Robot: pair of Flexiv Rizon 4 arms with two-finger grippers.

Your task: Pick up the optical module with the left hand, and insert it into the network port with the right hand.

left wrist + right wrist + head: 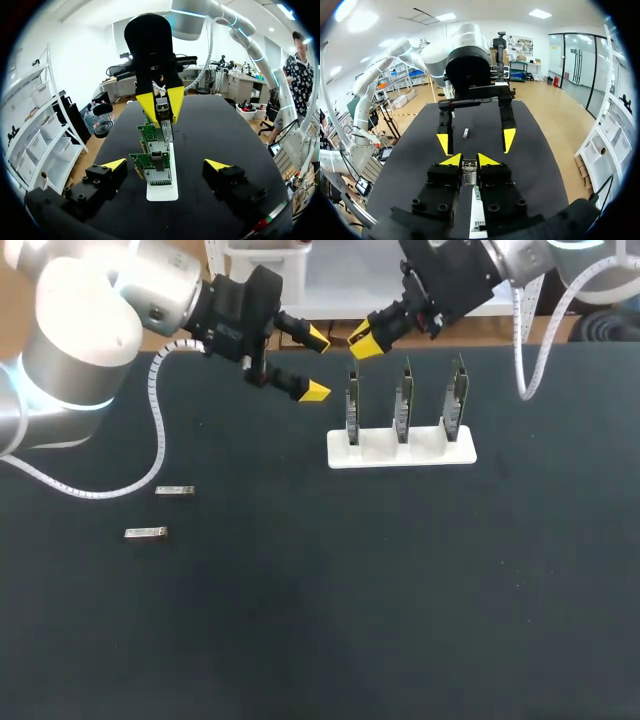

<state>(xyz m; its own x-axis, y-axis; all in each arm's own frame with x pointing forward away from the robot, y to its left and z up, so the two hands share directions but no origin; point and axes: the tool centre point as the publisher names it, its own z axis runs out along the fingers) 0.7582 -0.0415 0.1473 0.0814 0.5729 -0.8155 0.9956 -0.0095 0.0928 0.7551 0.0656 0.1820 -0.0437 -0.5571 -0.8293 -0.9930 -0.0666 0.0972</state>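
My right gripper (362, 340) hangs above the back end of the leftmost card, shut on a small silver optical module (468, 168) that shows between its yellow tips. The left wrist view shows that same gripper (161, 107) holding the module (163, 106) over the row of cards. My left gripper (316, 364) stands open and empty just left of it, facing it across the cards; its tips flank the stand (161, 192). Three green network cards (402, 405) stand upright in a white stand (400, 452). Two more modules (174, 490) (146, 533) lie on the mat at the left.
The black mat (350, 620) covers the table. The left arm's white cable (155, 430) loops down over the mat at the left. The right arm's cable (520, 350) hangs at the back right.
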